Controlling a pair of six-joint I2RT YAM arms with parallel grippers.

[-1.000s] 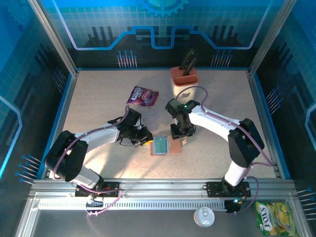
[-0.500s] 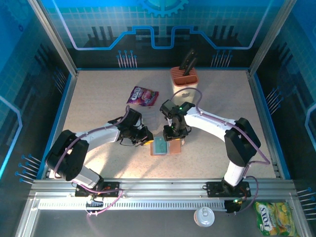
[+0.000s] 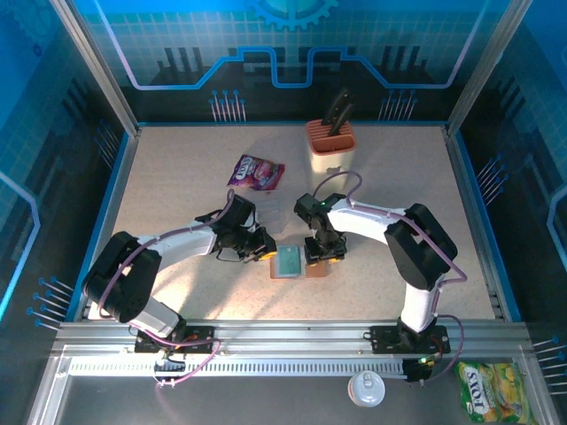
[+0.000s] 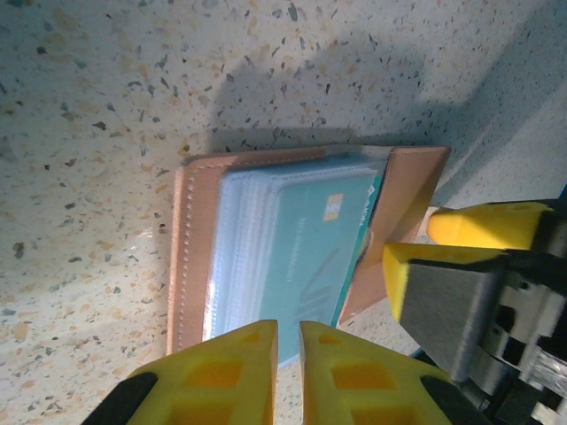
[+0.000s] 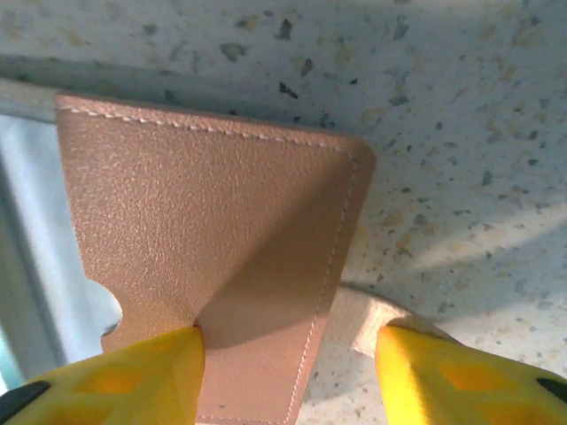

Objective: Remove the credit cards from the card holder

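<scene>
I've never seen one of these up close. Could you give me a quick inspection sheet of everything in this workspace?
Surface: speckled beige table, no spills seen.
Job's things: brown wallet lies open; teal card sits in its clear sleeves.
Clutter: purple packet; knife block.
Tools: left tool nearly shut at the wallet's edge, grip unclear; right tool open, straddling a wallet flap.
Cables: purple cable runs along each arm, none seen snagged.
Surroundings: blue-lit walls; metal rail; lid and yellow packet off the table, nearside.
</scene>
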